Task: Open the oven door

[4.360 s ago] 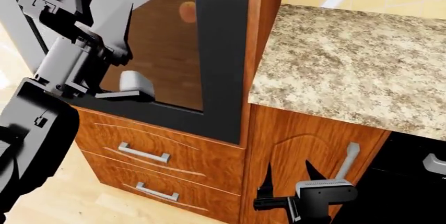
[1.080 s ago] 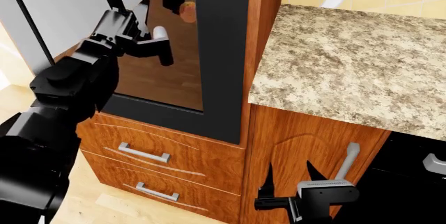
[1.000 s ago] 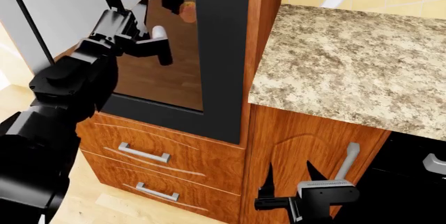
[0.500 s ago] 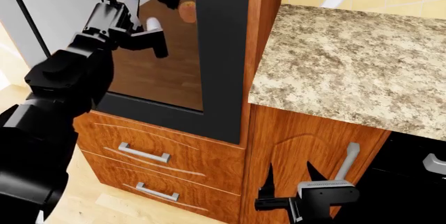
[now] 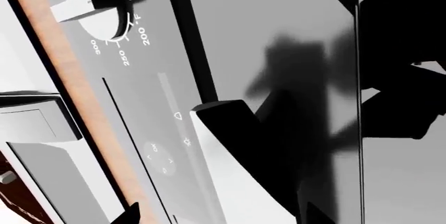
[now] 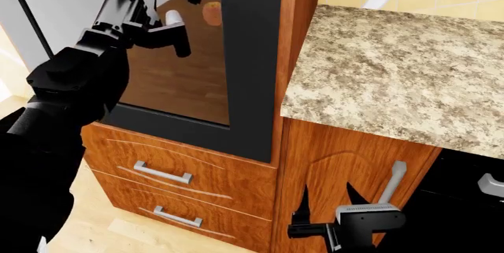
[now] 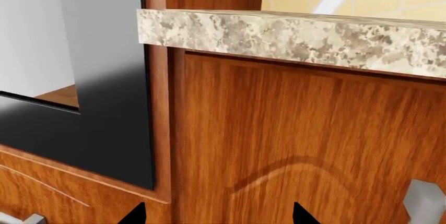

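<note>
The oven door [image 6: 236, 82] stands upright beside the counter's left edge. The left gripper [image 6: 162, 29] is up against its glass near the top; its grip can't be told.

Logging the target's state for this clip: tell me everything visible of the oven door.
The oven door is a large flat panel with a wide matte black frame around a glossy window reflecting wood tones. It stands upright, set in orange-brown cabinetry above two drawers. The left hand is up against its upper window area; whether it grips the handle cannot be told.
</note>
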Controlling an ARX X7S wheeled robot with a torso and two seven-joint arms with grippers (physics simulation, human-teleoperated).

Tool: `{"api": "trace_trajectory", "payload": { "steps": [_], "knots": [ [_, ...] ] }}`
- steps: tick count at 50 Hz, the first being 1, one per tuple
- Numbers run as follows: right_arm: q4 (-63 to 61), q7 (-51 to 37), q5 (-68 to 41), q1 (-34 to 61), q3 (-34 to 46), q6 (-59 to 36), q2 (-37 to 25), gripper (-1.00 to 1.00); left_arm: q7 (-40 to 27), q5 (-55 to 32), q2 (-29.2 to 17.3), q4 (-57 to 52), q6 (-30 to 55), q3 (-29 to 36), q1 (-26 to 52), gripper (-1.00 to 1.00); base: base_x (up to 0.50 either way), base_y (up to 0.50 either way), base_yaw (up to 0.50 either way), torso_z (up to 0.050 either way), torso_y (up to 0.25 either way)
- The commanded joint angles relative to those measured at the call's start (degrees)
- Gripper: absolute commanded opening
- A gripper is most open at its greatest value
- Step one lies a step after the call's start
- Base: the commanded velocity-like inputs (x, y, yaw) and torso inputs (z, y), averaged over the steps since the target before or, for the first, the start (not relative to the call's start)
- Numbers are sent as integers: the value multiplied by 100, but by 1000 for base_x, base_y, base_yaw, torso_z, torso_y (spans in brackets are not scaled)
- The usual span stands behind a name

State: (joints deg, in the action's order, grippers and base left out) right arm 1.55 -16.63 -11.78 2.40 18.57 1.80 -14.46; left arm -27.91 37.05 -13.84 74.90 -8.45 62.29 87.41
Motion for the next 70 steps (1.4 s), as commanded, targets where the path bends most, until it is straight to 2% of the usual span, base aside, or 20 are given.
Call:
{"api": "trace_trajectory", "payload": {
  "steps": [1, 25, 49, 50, 70],
  "knots": [
    [8, -23, -2, 2, 33, 21, -17, 100, -82, -666, 36, 2, 48, 717, 132, 100, 0, 0, 0, 0, 0],
    [-21, -76, -46, 10, 73, 3, -57, 100, -304, -2137, 99, 5, 159, 2197, 200, 100, 0, 0, 0, 0, 0],
    [-17, -127, -66, 17, 122, 4, -91, 100, -428, -3105, 127, 6, 196, 3113, 279, 100, 0, 0, 0, 0, 0],
    [-14, -128, -68, 17, 124, 7, -92, 100, -512, -3117, 128, 6, 188, 3135, 297, -100, 0, 0, 0, 0, 0],
    [-17, -174, -55, 20, 176, 24, -119, 100, -462, -3450, 91, 5, -5, 3376, 390, -100, 0, 0, 0, 0, 2]
  ]
}}
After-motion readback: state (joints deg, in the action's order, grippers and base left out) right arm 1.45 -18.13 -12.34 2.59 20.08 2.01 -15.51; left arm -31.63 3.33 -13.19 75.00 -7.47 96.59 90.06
